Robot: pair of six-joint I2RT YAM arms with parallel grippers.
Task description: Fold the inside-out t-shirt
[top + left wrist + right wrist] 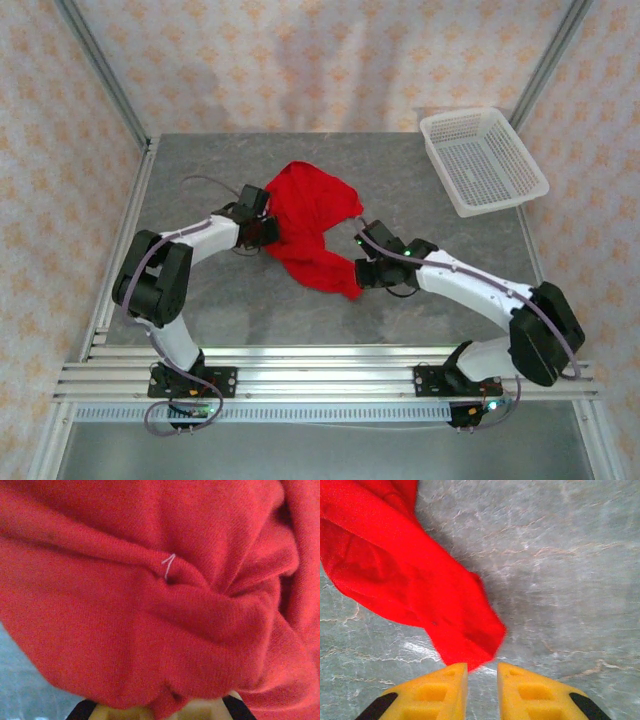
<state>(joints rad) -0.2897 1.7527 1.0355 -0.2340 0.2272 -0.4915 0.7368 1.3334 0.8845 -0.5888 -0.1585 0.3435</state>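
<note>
Red t-shirt (312,222), bunched between my grippers: left gripper (265,232) buried under its cloth, grip I cannot tell; right gripper (482,672) slightly apart and empty, a corner just ahead, probably next to be pinched.

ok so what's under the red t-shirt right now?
Grey table shows all round the t-shirt; anything beneath is hidden by bunched fabric. In the left wrist view, cloth drapes over the fingertips of the left gripper, hiding its jaws.
</note>
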